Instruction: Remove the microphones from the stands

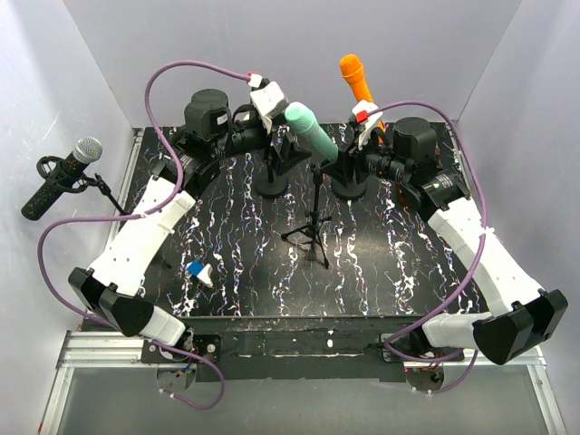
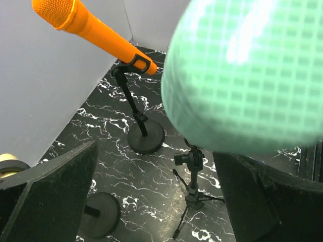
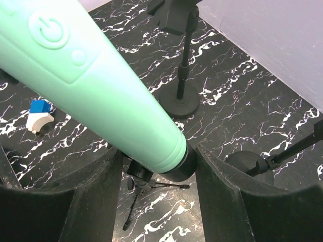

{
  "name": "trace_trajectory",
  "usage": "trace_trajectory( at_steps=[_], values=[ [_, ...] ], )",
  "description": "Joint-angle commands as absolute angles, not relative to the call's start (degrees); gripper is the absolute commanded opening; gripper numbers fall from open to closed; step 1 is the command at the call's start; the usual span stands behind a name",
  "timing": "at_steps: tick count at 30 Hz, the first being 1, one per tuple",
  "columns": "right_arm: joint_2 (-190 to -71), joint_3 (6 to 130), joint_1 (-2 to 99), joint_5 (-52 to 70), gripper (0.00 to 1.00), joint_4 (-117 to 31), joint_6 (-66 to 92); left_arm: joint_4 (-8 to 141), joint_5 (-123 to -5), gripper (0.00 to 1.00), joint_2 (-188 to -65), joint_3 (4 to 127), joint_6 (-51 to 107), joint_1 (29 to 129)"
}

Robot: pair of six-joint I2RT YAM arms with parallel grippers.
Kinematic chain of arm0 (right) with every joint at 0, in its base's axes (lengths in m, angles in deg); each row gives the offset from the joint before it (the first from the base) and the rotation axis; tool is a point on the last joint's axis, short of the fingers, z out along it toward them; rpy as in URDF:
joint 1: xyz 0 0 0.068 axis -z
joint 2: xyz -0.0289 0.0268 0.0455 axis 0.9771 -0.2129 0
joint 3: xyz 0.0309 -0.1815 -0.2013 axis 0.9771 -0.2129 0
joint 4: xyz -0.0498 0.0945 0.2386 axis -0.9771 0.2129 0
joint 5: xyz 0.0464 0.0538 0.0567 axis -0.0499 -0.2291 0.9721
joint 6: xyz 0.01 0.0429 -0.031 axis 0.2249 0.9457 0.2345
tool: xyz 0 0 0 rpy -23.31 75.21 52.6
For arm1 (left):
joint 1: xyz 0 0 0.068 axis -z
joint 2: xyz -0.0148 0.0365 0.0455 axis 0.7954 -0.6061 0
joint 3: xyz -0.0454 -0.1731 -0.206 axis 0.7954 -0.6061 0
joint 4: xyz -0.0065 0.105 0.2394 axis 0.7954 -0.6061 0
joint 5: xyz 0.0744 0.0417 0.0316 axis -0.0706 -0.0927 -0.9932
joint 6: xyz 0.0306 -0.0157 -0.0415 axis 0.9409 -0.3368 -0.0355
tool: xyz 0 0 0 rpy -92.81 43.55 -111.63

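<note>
A mint-green microphone (image 1: 313, 134) sits tilted on a small black tripod stand (image 1: 315, 222) mid-table, head up to the left. My right gripper (image 1: 340, 161) is shut on its lower end. In the right wrist view both fingers (image 3: 227, 201) press the microphone's (image 3: 91, 85) black tail cap just above the stand's clip (image 3: 139, 176). My left gripper (image 1: 288, 127) stands wide open by the head. The left wrist view shows the mesh head (image 2: 242, 75) above its fingers (image 2: 50, 191), untouched, with the stand (image 2: 193, 176) below.
An orange microphone (image 1: 356, 80) leans on a round-base stand (image 1: 352, 186) at the back. Another round-base stand (image 1: 272, 186) is beside it. A black microphone with a silver head (image 1: 59, 177) hangs over the left edge. A blue-and-white block (image 1: 200, 272) lies front left.
</note>
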State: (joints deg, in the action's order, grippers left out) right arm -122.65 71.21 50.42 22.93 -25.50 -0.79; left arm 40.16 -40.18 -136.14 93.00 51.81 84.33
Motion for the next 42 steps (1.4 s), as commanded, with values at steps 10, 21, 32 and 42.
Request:
trace_trajectory(
  at_steps=[10,21,32,42],
  values=[
    [-120.98,69.46,50.64,14.33,0.19,-27.41,-1.08,49.86,-34.23,0.98,-134.15,93.44,42.43,84.51],
    [-121.95,70.78,50.64,17.14,0.55,-27.06,-0.55,51.62,-30.36,0.87,-138.99,100.13,36.43,85.04],
    [-122.74,69.81,50.64,20.57,0.41,-27.50,-0.72,47.05,-24.38,0.10,-140.14,105.40,44.95,85.04],
    [-123.70,67.79,50.73,19.52,0.36,-27.32,-0.55,42.13,-28.59,0.00,-141.19,114.62,45.49,84.95]
  ],
)
